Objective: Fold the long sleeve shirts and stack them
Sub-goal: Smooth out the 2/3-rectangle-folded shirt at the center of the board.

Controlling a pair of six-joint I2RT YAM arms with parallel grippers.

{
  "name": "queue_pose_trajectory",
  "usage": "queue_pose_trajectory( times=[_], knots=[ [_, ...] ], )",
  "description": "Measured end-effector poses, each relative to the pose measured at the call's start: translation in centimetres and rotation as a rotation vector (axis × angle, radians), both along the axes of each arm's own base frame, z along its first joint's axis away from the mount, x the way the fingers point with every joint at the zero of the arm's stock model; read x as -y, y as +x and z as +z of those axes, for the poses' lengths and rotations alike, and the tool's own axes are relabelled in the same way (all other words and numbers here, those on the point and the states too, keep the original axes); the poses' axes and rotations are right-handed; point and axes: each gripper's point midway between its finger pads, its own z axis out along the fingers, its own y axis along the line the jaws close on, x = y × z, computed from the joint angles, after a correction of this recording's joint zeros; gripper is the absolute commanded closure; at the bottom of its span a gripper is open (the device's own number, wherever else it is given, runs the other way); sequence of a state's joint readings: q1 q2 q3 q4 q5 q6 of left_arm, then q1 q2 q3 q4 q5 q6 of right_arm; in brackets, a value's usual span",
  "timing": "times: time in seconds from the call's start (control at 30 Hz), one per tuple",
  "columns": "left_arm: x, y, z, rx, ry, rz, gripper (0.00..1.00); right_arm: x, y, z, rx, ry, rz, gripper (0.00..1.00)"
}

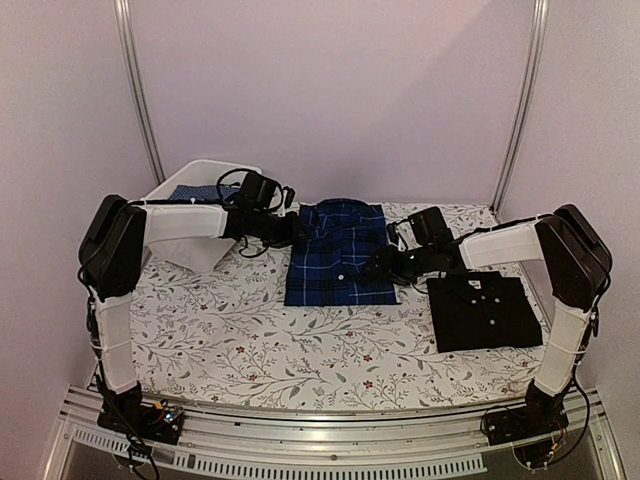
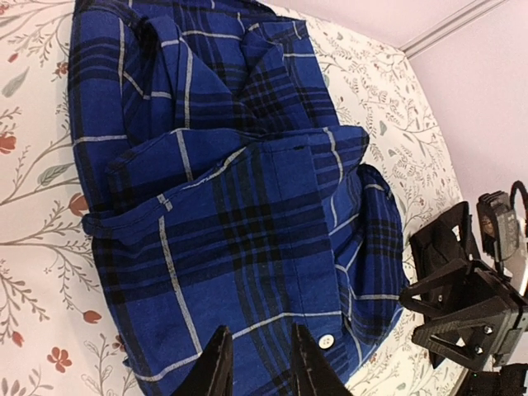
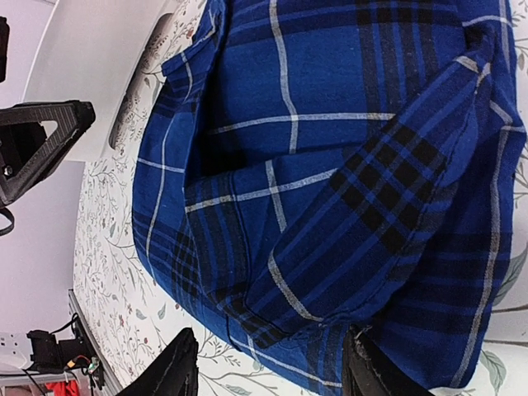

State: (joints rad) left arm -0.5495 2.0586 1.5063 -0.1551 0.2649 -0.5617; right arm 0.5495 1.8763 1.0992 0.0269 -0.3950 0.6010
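The navy-and-blue plaid shirt [image 1: 338,255] lies folded in the middle of the table, collar to the back. It fills the left wrist view [image 2: 239,206] and the right wrist view [image 3: 346,165]. The plain black shirt [image 1: 487,312] lies folded at the right, with its white buttons showing. My left gripper [image 1: 300,232] is at the plaid shirt's upper left edge, its fingers a little apart over the cloth [image 2: 260,367], next to a white button [image 2: 326,340]. My right gripper [image 1: 378,266] is at the shirt's right edge, about half open [image 3: 268,371], with the shirt's folded edge between its fingers.
A white bin [image 1: 205,185] stands at the back left with blue patterned cloth [image 1: 200,192] in it. The floral tablecloth [image 1: 240,330] covers the table. The right gripper shows in the left wrist view [image 2: 462,305], just past the plaid shirt.
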Motion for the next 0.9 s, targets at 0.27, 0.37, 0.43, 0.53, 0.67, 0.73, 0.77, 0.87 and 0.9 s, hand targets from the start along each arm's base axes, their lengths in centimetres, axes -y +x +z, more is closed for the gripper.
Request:
queue_pose_trajectory(
  times=[0.27,0.37,0.43,0.53,0.67,0.73,0.77,0.87,0.9],
  knots=[
    [-0.2,-0.4,0.3,0.007,-0.003,0.000,0.76,-0.6,0.2,-1.9,-0.052,0.028,-0.015,0.60],
    [-0.3,-0.4,0.3,0.006,-0.003,0.000,0.76,-0.6,0.3,-1.8,-0.056,0.036,-0.023,0.72],
    [-0.2,-0.4,0.3,0.008,-0.005,0.000,0.76,-0.8,0.6,-1.5,-0.050,0.044,-0.027,0.81],
    [-0.3,-0.4,0.2,0.007,-0.004,-0.001,0.76,-1.3,1.4,-0.4,-0.031,0.062,-0.032,0.92],
    [-0.4,-0.7,-0.1,0.001,-0.001,-0.001,0.76,-2.2,3.5,1.7,0.010,0.100,-0.042,0.96],
    [-0.6,-1.0,-0.2,-0.003,0.001,-0.001,0.76,-2.5,4.6,2.4,0.028,0.113,-0.048,0.97],
    [-0.6,-1.1,-0.1,-0.003,0.001,-0.001,0.76,-2.7,5.2,2.7,0.036,0.119,-0.052,0.97],
    [-0.7,-1.4,0.2,-0.002,-0.005,-0.006,0.77,-3.0,7.5,3.2,0.056,0.131,-0.068,0.98],
    [-0.7,-1.5,0.3,-0.002,-0.007,-0.008,0.77,-3.1,8.2,3.3,0.063,0.133,-0.072,0.98]
  ],
)
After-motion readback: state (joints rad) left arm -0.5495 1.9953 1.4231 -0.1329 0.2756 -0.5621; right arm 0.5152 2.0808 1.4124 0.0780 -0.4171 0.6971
